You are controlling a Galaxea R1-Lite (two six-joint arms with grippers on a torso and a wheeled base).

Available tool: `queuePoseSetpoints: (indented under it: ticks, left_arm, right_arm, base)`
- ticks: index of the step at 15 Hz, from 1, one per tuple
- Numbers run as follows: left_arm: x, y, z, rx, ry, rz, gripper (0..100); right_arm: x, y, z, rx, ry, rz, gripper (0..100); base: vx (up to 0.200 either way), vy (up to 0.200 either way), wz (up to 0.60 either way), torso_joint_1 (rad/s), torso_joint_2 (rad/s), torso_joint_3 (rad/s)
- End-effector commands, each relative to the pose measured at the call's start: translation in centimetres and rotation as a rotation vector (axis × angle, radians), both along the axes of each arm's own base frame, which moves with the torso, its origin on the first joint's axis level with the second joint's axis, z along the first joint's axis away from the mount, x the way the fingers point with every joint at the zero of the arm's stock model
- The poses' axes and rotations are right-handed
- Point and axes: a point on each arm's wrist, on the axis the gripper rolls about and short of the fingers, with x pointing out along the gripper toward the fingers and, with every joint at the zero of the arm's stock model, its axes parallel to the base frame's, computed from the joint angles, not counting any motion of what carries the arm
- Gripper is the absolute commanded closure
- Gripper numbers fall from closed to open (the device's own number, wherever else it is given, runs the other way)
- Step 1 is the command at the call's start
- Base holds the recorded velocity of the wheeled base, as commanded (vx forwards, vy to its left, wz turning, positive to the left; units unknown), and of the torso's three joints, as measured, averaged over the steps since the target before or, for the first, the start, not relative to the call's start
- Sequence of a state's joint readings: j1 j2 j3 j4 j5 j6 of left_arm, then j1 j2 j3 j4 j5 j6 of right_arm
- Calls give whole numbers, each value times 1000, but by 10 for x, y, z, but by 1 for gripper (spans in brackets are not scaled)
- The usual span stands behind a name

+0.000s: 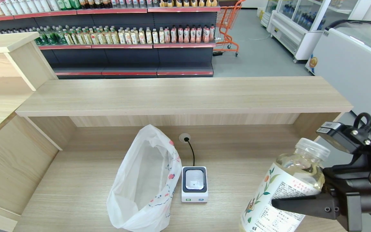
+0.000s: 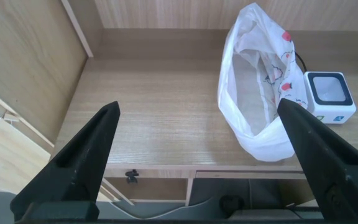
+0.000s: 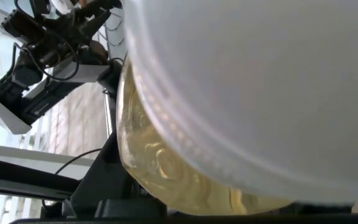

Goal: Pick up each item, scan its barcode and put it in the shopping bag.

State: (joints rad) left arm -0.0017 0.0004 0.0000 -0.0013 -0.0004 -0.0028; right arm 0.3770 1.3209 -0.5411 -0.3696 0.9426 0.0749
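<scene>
1. Right gripper (image 1: pixel 296 198) first: it's clamped on a drink bottle (image 1: pixel 285 190), one dark finger (image 1: pixel 301 204) pressed across the printed label.
2. The bottle is clear plastic with pale yellow liquid and a white cap (image 1: pixel 312 149). It's tilted, with the cap up and leaning towards my right.
3. I've got it held up in the air over the near right part of the wooden counter (image 1: pixel 76 193), well apart from the scanner and off to its right.
4. On the right wrist camera the bottle (image 3: pixel 166 162) is pressed right up against the lens, yellow liquid and all.
5. The barcode scanner (image 1: pixel 194 183) is a small white box with a dark-framed window facing up. Its black cable (image 1: pixel 192 151) runs back to a hole in the counter.
6. The white plastic shopping bag (image 1: pixel 143 180) stands just left of the scanner, touching it or nearly so, with its mouth gaping open.
7. Left gripper (image 2: pixel 197 168): fingers spread wide and nothing between them. It hovers above the counter's near edge, with the bag (image 2: pixel 253 81) and scanner (image 2: pixel 330 93) beyond it.
8. Behind the raised ledge (image 1: pixel 185 95) I see shelves of bottles (image 1: pixel 124 35) and an orange trolley (image 1: pixel 229 22).
</scene>
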Motion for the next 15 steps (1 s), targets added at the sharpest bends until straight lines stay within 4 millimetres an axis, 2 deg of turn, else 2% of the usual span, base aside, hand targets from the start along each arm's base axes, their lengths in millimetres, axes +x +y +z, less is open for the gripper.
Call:
queuePoseSetpoints:
  ticks: [1, 14, 15]
  left_arm:
    - [0, 0, 0, 0, -1, 1, 0]
    - [0, 0, 0, 0, 1, -2, 0]
    - [0, 0, 0, 0, -1, -1, 0]
  right_arm:
    - [-1, 0, 1, 3, -6, 1, 100]
    - [-3, -2, 4, 4, -29, -8, 100]
    - [-1, -4, 4, -17, -99, -19, 100]
  base:
    - [0, 0, 0, 0, 0, 0]
    - [0, 0, 0, 0, 0, 0]
    - [0, 0, 0, 0, 0, 0]
